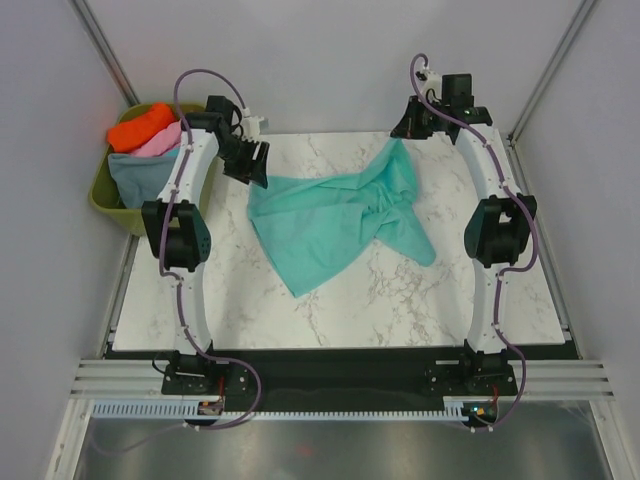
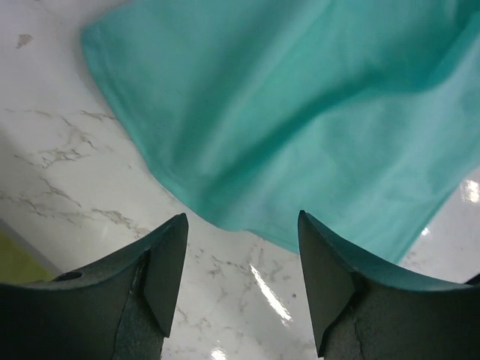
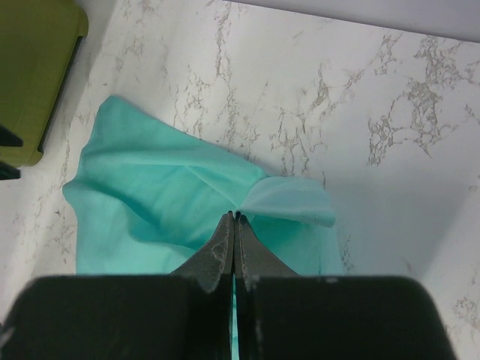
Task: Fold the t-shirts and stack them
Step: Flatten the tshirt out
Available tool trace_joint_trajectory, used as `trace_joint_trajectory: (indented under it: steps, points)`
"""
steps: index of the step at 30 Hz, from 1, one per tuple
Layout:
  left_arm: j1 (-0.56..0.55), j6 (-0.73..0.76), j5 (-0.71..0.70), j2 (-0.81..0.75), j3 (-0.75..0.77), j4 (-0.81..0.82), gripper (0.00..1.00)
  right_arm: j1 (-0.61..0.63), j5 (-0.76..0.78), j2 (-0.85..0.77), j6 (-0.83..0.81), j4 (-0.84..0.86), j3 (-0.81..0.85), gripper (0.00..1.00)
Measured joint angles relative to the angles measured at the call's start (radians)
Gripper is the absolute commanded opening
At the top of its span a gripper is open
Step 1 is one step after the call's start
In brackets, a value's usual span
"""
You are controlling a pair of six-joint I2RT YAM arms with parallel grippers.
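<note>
A teal-green t-shirt (image 1: 330, 215) lies crumpled on the marble table (image 1: 400, 300), its far right corner lifted. My right gripper (image 1: 405, 135) is shut on that corner; in the right wrist view the jaws (image 3: 235, 217) pinch a fold of the shirt (image 3: 150, 195). My left gripper (image 1: 258, 165) is open and empty, just off the shirt's far left edge. In the left wrist view its gripper (image 2: 240, 247) hovers over bare marble, with the shirt's hem (image 2: 300, 112) just beyond. Orange (image 1: 140, 125), pink (image 1: 160, 142) and slate blue-grey (image 1: 140, 175) tees sit bunched in the tub.
The olive-green tub (image 1: 105, 195) stands on the table's far left corner and also shows in the right wrist view (image 3: 30, 75). White walls close in the back and sides. The table's near edge is bare marble.
</note>
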Motion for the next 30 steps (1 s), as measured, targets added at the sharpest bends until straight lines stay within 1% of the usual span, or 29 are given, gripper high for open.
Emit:
trace_joint_trajectory:
  steps: [3, 9, 14, 22, 28, 30]
  points:
    - [0.010, -0.007, -0.053, 0.126, 0.080, 0.021, 0.65, 0.004, -0.001, 0.000, -0.004, 0.000, -0.001, 0.00]
    - [0.030, -0.012, -0.121, 0.324, 0.248, 0.056, 0.64, 0.017, -0.001, 0.000, -0.014, -0.002, -0.022, 0.00]
    - [0.042, -0.015, -0.142, 0.384, 0.331, 0.106, 0.64, 0.028, 0.000, -0.001, -0.024, -0.008, -0.042, 0.00]
    - [0.046, -0.021, -0.137, 0.454, 0.412, 0.183, 0.64, 0.050, 0.012, -0.029, -0.042, -0.027, -0.104, 0.00]
    - [0.045, -0.027, -0.113, 0.521, 0.432, 0.222, 0.59, 0.061, 0.030, -0.047, -0.056, -0.037, -0.106, 0.00]
    - [0.045, -0.029, -0.112, 0.529, 0.445, 0.238, 0.56, 0.065, 0.037, -0.048, -0.060, -0.039, -0.107, 0.00]
